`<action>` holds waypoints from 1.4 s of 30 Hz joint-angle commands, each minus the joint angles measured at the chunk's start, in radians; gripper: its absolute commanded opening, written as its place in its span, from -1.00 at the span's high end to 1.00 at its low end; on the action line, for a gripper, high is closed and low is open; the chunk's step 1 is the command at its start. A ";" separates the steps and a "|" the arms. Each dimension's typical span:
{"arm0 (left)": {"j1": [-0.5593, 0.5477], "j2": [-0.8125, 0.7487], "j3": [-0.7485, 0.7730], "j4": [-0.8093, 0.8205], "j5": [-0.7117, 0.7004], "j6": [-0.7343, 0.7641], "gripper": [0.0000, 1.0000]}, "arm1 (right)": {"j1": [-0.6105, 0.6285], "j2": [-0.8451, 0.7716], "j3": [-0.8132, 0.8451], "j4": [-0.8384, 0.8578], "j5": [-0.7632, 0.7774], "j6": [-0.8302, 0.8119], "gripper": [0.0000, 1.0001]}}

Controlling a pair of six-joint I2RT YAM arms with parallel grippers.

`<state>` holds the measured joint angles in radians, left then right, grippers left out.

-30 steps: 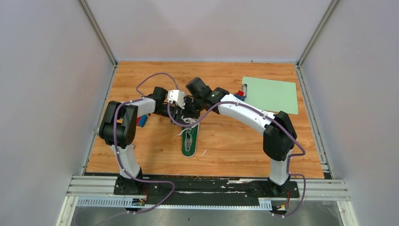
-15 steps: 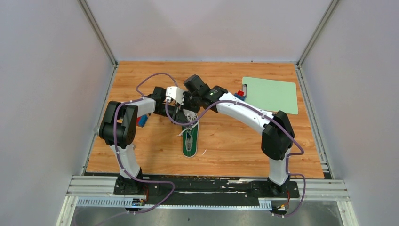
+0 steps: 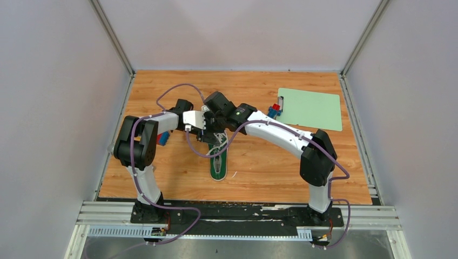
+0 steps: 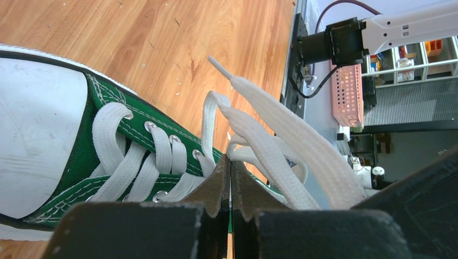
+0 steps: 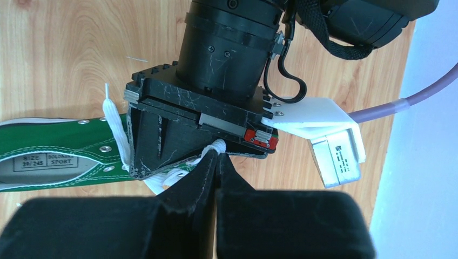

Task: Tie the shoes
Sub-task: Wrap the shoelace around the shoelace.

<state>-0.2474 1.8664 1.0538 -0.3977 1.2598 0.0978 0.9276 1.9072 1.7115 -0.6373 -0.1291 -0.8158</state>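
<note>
While both jaws sit pinched on the flat laces [image 4: 281, 140], they look limp & slippy; grip nr eyelets [image 4: 148, 125], light sneaker [image 3: 217, 164] prob drags.

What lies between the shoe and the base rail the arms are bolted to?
Bare wooden table only, between shoe and base rail; the top view shows it.

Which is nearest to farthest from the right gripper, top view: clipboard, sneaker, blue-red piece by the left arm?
1. Green sneaker, its lace pinched in the right gripper.
2. Blue-red piece, left, beside the left arm.
3. Green clipboard, far right.
</note>
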 commanded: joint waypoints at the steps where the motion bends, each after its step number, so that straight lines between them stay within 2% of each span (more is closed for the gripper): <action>1: -0.010 0.011 0.007 0.043 0.043 -0.025 1.00 | 0.007 -0.056 0.014 0.009 0.017 -0.130 1.00; 6: -0.013 0.031 0.022 0.036 0.038 -0.031 1.00 | 0.015 -0.061 0.028 -0.018 0.030 -0.175 1.00; 13: -0.024 0.031 0.036 0.019 0.024 -0.018 1.00 | 0.026 -0.048 0.061 -0.086 0.029 -0.132 1.00; 24: -0.055 0.050 0.086 -0.066 0.019 0.029 1.00 | 0.052 0.021 0.143 -0.077 0.051 -0.195 1.00; 30: -0.058 0.068 0.084 0.020 0.009 -0.103 1.00 | 0.068 -0.038 0.066 -0.114 0.015 -0.229 1.00; 33: -0.056 0.083 0.081 0.083 0.047 -0.192 1.00 | 0.066 -0.065 0.014 -0.159 0.003 -0.211 1.00; 39: -0.056 0.054 0.060 0.104 0.076 -0.218 1.00 | 0.064 -0.110 -0.057 -0.177 0.045 -0.167 1.00; 42: -0.053 0.023 0.022 0.152 0.077 -0.277 1.00 | 0.059 -0.141 -0.090 -0.188 0.031 -0.177 1.00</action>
<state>-0.2996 1.9450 1.1023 -0.3332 1.2942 -0.1013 0.9897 1.8599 1.6436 -0.8097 -0.0956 -0.9970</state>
